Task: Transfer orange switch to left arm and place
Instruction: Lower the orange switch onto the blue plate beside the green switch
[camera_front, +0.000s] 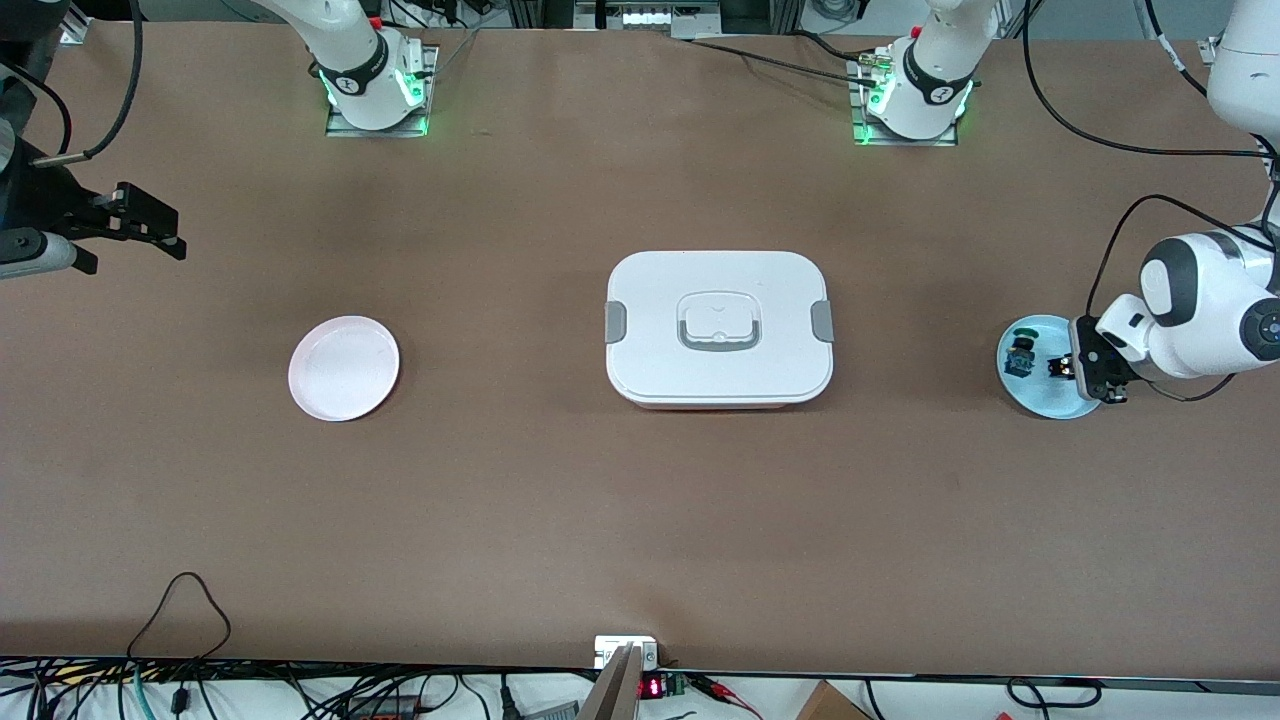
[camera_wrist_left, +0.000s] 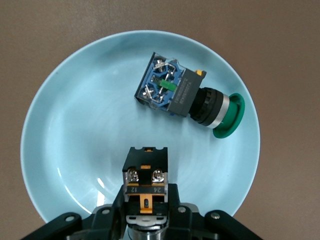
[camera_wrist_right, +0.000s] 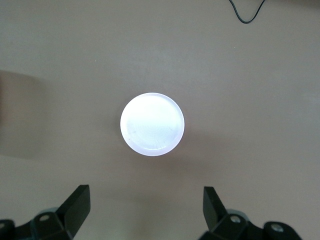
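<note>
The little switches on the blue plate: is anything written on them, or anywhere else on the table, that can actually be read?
"12" and "24": white terminal labels on the orange switch, held in the shut left gripper over the blue plate.
Small print on the side of the blue switch: too blurred to read.
Red lit digits on a small display at the table edge nearest the front camera: too small to read.
The box and the pink plate: no writing visible.

Orange switch (camera_wrist_left: 145, 180) terminals marked 12, 24.
</note>
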